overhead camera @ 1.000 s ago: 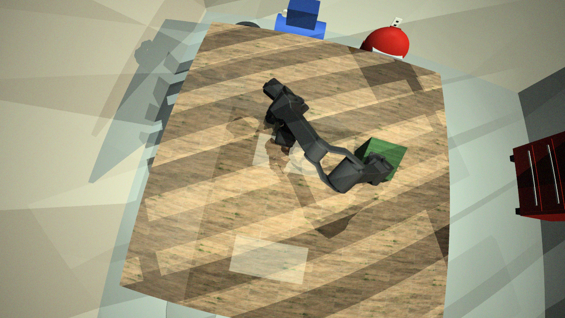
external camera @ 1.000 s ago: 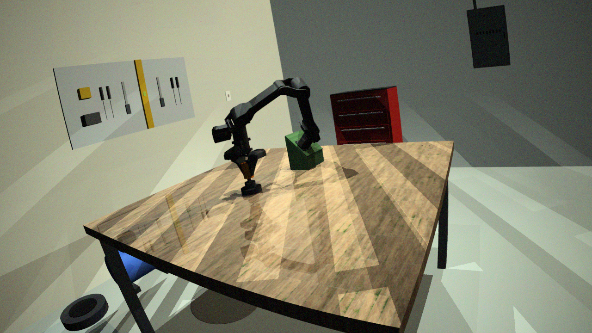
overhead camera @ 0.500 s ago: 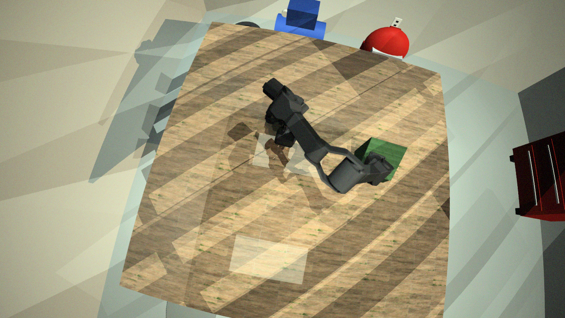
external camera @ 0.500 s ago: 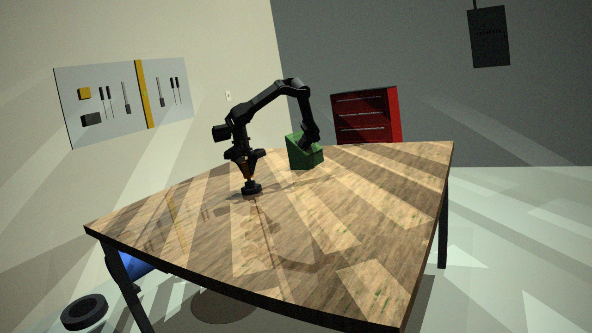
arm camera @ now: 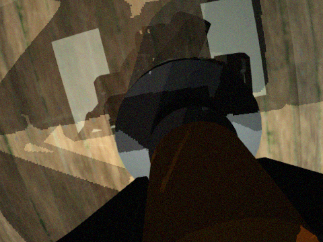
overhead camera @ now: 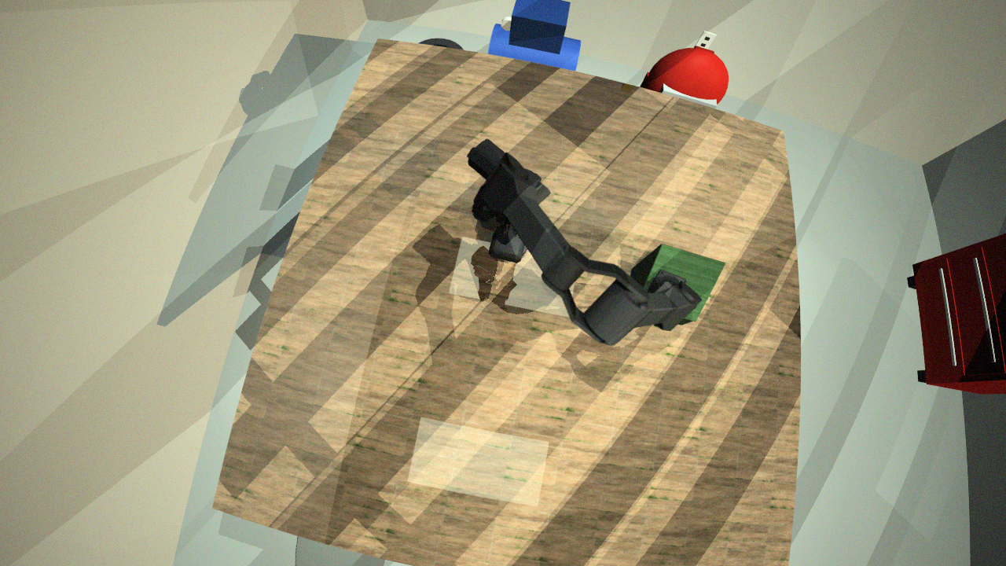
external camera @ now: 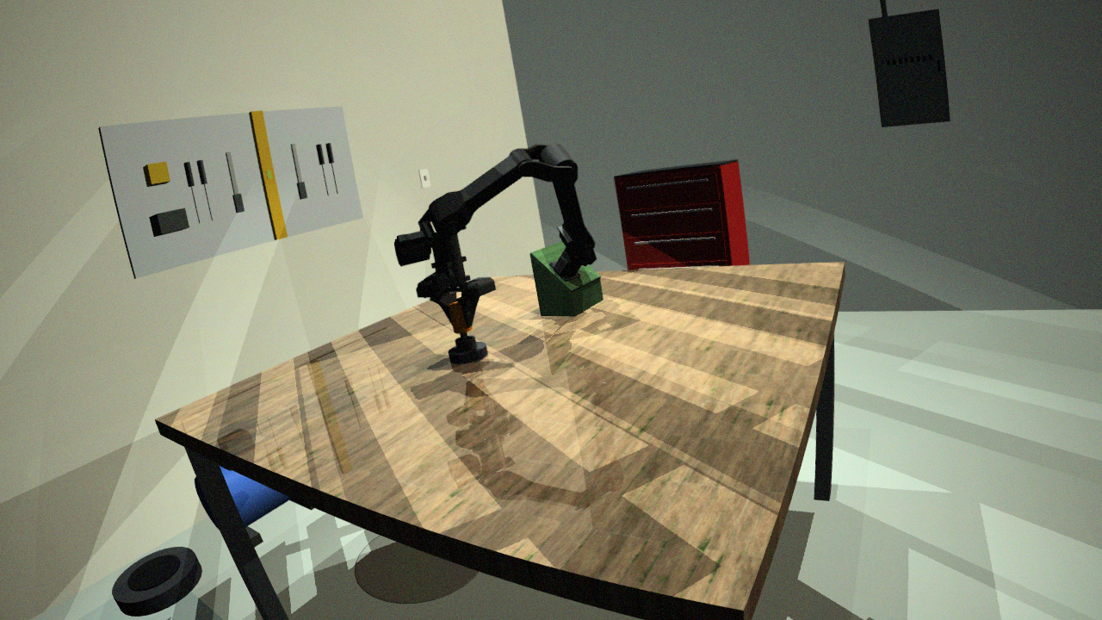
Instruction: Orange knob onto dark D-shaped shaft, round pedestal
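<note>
The orange knob (external camera: 459, 314) (arm camera: 202, 178) is upright between the fingers of my gripper (external camera: 462, 326) (arm camera: 202, 179), which is shut on it. The dark round pedestal (external camera: 467, 354) (arm camera: 151, 82) stands on the table directly below. In the exterior view the knob's lower end is at the tip of the dark shaft (external camera: 463, 334), with the pedestal's collar and wide base showing below it. The knob is not down on the pedestal. In the wrist view the knob covers the shaft and part of the collar. Any overlap with the shaft and the flat sides are hidden.
The wooden table (overhead camera: 380, 394) (external camera: 693, 431) carries the arm's green base block (overhead camera: 705, 270) (external camera: 554, 296), to the right of the pedestal in the exterior view. A red drawer cabinet (overhead camera: 963, 316) (external camera: 735, 215) stands beyond the table.
</note>
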### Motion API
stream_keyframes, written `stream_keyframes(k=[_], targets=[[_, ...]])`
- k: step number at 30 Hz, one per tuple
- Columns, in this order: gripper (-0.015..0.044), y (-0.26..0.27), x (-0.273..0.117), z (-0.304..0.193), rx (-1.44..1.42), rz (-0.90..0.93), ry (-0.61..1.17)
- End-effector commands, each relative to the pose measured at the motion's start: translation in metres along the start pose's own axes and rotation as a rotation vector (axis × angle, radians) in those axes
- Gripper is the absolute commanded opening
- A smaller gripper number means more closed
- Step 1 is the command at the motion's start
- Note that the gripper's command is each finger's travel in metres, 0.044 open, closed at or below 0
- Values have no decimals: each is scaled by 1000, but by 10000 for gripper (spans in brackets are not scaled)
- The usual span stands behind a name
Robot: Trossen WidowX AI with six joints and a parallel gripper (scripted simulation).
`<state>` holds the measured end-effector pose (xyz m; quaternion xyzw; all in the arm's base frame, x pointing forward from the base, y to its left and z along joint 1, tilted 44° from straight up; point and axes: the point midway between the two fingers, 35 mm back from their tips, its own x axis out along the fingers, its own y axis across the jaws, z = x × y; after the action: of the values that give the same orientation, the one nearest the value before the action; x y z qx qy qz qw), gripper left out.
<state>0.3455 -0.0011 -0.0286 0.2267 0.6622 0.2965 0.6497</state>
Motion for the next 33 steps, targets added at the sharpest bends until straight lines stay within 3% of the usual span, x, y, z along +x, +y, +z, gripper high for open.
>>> stream_keyframes(k=[1, 7, 14, 33], targets=[[0, 0, 0, 1, 4, 4, -4], [0, 1, -4, 2, -5, 4, -4], [0, 1, -2, 1, -205, 4, -5], [0, 1, -2, 1, -205, 4, -5]])
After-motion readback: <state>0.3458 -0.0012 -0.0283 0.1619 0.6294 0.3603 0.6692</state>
